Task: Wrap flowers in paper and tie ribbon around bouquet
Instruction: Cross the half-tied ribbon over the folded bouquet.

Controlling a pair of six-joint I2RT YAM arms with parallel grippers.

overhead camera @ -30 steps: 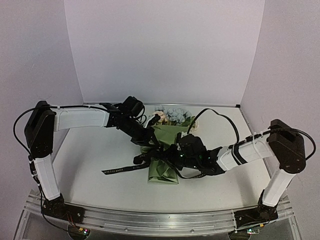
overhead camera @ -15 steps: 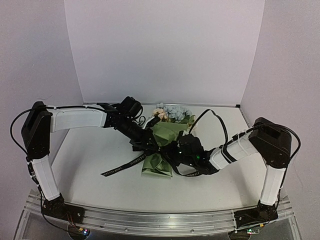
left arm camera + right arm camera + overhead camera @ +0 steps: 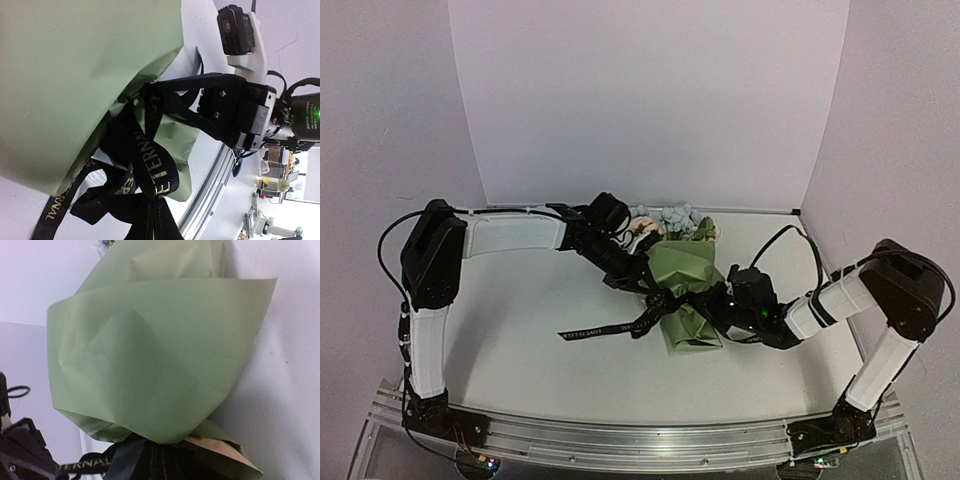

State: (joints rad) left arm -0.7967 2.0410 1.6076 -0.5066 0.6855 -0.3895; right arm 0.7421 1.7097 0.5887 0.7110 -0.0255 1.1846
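Tying step: ribbon (image 3: 605, 327) looped at bouquet (image 3: 685, 268) waist, each end pinched shut in left hand (image 3: 642, 288) and right hand (image 3: 155, 95) (knot looks unfinished). Ends likely to be drawn apart next.

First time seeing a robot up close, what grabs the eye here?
An olive-green paper bouquet lies mid-table, cream and pale blue flowers peeking from its far end. The left claw and right claw meet at its narrow waist, both pinching a black ribbon whose lettered tail trails toward the left.
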